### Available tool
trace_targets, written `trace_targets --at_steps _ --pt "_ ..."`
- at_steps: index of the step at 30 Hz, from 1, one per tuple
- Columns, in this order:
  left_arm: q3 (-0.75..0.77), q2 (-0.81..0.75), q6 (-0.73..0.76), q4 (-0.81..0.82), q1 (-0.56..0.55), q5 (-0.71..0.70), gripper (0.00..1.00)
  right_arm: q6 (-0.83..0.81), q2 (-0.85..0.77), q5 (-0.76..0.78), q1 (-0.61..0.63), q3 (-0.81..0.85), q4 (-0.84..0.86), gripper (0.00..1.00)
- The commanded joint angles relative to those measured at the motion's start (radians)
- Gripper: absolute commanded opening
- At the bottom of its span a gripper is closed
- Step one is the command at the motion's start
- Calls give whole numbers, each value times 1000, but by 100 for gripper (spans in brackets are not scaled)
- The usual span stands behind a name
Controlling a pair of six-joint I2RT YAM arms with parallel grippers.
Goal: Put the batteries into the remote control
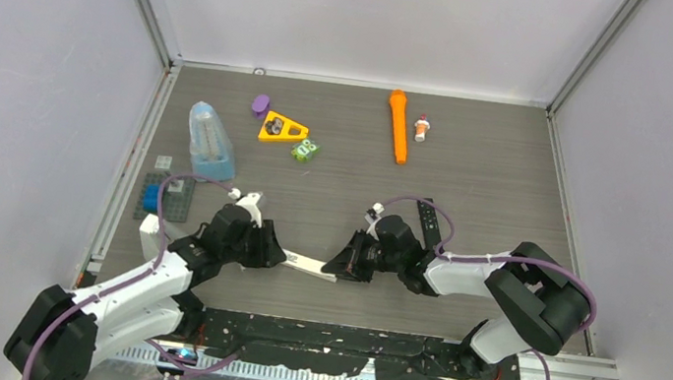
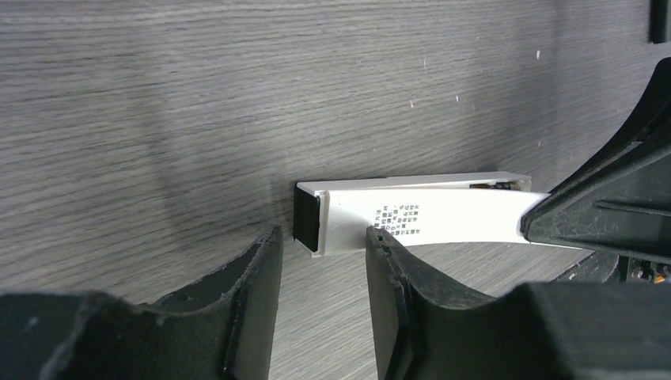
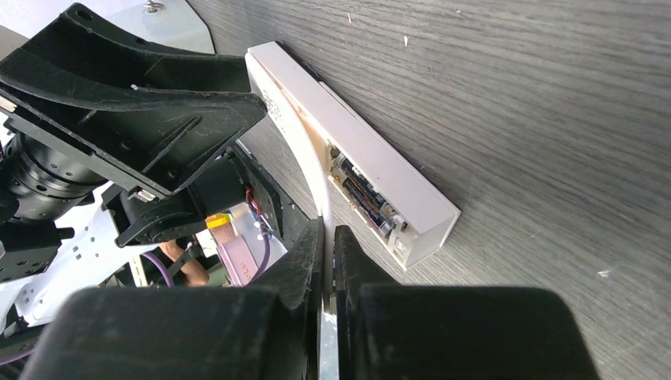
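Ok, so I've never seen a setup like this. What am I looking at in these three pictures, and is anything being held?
These are two robot arms bolted at the near edge of a table, each ending in a two-fingered pincer. The wide picture comes from a fixed camera above and behind them. The other two come from cameras on the wrists, so each shows its own black fingers. Between the arms lies a white remote on its side. The right pincer is shut on its thin battery cover, which is bent open, and batteries show inside. The left pincer is open, its fingers either side of the remote's dark end. Further back lie what looks like an orange torch, a yellow triangle and a clear blue container.
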Motion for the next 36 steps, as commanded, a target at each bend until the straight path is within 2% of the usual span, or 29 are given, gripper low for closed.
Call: trace_targets --at_steps 1,8,14,17,19,22,28,32,36 --pt "-11 -3 27 -92 -5 13 42 -26 25 77 -5 -2 -113 7" --pt "19 57 -5 -133 -5 -27 42 -30 24 84 -5 -3 -111 9" --pt "34 90 -42 -95 -6 -7 47 -29 34 85 -5 -6 -103 9" --pt "39 106 -46 -101 -6 -19 43 -26 35 85 -5 -7 -96 11" --pt "39 115 -36 -116 -6 -27 40 -25 30 84 -5 -9 -91 13" --pt "46 128 -19 -151 -6 -29 33 -30 6 94 -4 -20 -77 28" --pt "69 162 -14 -202 -6 -51 31 -59 -77 112 -4 1 -157 43" --pt "80 183 -23 -210 -7 -70 31 -70 -126 122 -5 10 -214 48" --pt "91 206 -17 -211 -10 -65 32 -86 -159 137 -7 16 -267 48"
